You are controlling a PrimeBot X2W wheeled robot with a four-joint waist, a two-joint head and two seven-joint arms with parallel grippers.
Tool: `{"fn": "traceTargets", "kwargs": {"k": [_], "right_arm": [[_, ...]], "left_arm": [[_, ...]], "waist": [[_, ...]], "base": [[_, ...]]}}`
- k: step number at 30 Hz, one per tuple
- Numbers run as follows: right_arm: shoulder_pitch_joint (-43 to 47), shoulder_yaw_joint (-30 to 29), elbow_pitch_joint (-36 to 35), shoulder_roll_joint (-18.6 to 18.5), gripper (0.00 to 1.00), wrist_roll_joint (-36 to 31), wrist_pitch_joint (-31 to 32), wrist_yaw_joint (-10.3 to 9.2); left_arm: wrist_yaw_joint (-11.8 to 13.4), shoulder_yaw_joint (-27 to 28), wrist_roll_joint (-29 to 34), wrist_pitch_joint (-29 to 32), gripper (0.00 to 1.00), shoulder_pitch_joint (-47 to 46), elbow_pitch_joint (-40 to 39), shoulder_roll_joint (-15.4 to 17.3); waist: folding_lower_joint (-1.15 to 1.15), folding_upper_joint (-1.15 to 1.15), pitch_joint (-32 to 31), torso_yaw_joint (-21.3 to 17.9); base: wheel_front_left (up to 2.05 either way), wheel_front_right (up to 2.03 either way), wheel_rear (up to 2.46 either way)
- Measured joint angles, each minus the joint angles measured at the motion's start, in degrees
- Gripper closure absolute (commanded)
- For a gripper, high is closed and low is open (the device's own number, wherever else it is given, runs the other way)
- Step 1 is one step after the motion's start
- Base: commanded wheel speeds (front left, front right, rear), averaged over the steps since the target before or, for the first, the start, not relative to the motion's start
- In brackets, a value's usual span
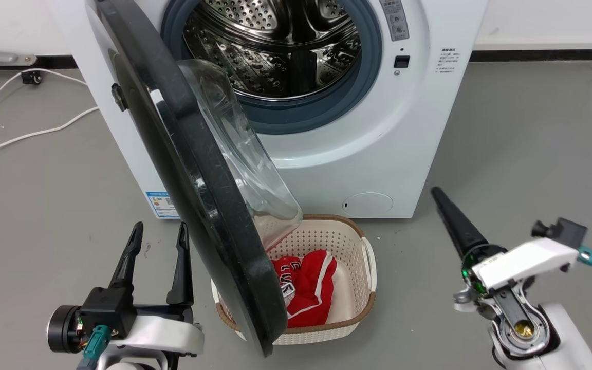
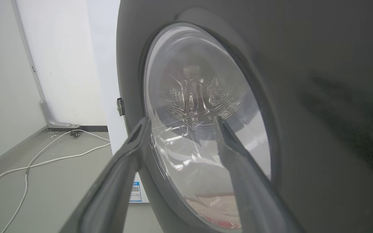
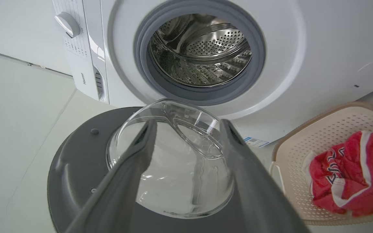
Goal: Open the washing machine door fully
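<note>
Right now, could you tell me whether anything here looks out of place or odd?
Nothing looks damaged or spilled. The door stands half open over the basket of red clothing, and a loose white cable trails across the floor left of the machine.

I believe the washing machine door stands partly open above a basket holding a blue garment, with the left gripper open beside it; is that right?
Not quite: the garment in the basket is red, not blue, as the head view shows. The washing machine door does stand partly open above it, with the left gripper open beside the door.
</note>
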Motion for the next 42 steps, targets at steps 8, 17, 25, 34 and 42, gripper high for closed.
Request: {"fn": "traceTargets", "kwargs": {"k": [8, 17, 25, 34, 42], "right_arm": [[3.9, -3.6, -0.3, -1.8, 0.0, -17.8, -16.0, 0.0], [5.1, -13.8, -6.2, 0.6, 0.0, -53.5, -20.7, 0.01], [10.2, -16.7, -19.5, 4.2, 0.0, -75.9, -19.6, 0.01], [17.7, -16.2, -24.5, 4.5, 0.0, -77.0, -15.8, 0.02], [18.7, -16.1, -21.7, 4.5, 0.0, -74.9, -15.7, 0.02]], "left_arm": [[0.3, 0.4, -0.2, 0.0, 0.0, 0.1, 0.0, 0.0], [0.5, 0.9, -0.1, 0.0, 0.0, 0.2, -0.4, 0.0], [0.4, 1.6, 0.2, 0.0, 0.0, 0.1, -0.5, 0.0], [0.3, 2.0, 0.6, 0.0, 0.0, 0.1, -0.9, 0.0], [0.2, 2.1, 0.9, 0.0, 0.0, 0.1, -0.9, 0.0]], "waist": [[0.0, 0.0, -0.5, -0.7], [0.0, 0.0, -0.5, -1.2], [0.0, 0.0, -0.5, -1.0], [0.0, 0.0, -0.6, -1.2], [0.0, 0.0, -0.4, -1.3]], "base": [[0.0, 0.0, 0.0], [0.0, 0.0, 0.0], [0.0, 0.0, 0.0], [0.0, 0.0, 0.0], [0.0, 0.0, 0.0]]}}
